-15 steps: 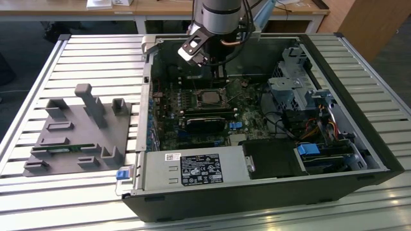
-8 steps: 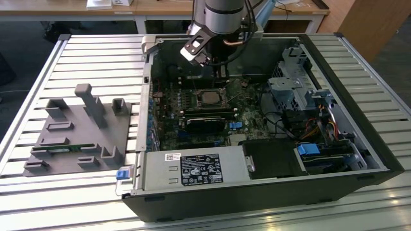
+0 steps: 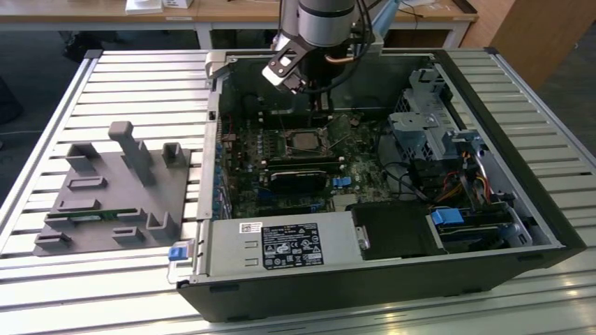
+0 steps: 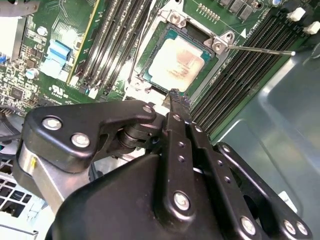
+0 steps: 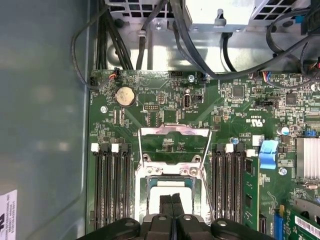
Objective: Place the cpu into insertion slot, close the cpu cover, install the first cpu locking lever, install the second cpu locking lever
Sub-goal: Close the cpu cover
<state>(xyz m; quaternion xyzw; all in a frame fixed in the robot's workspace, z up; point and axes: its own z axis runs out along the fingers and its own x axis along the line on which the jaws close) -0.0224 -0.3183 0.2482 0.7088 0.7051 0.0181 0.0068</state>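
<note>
Open computer case (image 3: pixel 354 287) stands on the bench (image 3: pixel 139 70), nearer the edge on the exterior view's right. A grey fixture block (image 3: pixel 112 199) lies beside it, towards the opposite edge.

The arm reaches down into the case over the green board (image 5: pixel 165 95).

The cpu (image 4: pixel 177 62) is seated flat in the slot (image 5: pixel 172 170), metal top facing up. The slot sits between two banks of memory slots (image 5: pixel 112 185).

The cover (image 5: pixel 174 131) is raised off the slot, with bare board visible through its window.

In the second wrist view one thin lever (image 4: pixel 260 50) juts from a slot corner across the memory slots.

The gripper (image 5: pixel 172 200) has its fingers pressed together with nothing between them. Its tip (image 4: pixel 176 97) is at the cpu's near edge; contact cannot be judged
</note>
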